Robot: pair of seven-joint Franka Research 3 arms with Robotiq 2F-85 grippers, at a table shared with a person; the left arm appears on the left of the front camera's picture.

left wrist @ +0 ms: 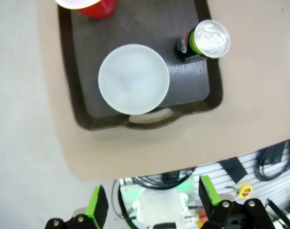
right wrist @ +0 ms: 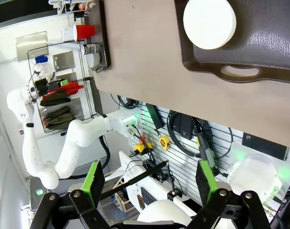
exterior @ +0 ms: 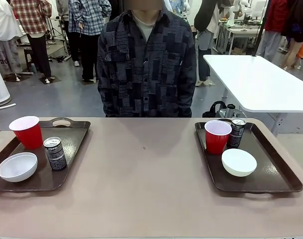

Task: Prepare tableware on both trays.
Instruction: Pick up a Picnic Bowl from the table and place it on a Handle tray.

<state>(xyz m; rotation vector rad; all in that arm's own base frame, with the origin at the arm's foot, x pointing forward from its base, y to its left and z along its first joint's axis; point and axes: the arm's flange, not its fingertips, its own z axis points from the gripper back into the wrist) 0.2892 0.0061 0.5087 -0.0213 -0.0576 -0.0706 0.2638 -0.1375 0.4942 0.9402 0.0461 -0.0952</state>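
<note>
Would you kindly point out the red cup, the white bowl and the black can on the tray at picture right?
red cup (exterior: 217,135), front view, on its red side wall.
white bowl (exterior: 239,162), front view, on its pale inside.
black can (exterior: 236,132), front view, on its printed side.

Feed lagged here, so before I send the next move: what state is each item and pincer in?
Left tray: holds cup, can, bowl.
Left red cup: upright, empty-looking.
Left can: upright.
Left bowl: upright, empty.
Right tray: holds cup, can, bowl.
Right red cup: upright.
Right can: upright, behind cup.
Right bowl: upright, empty.
Left pincer: open, empty.
Right pincer: open, empty.
</note>
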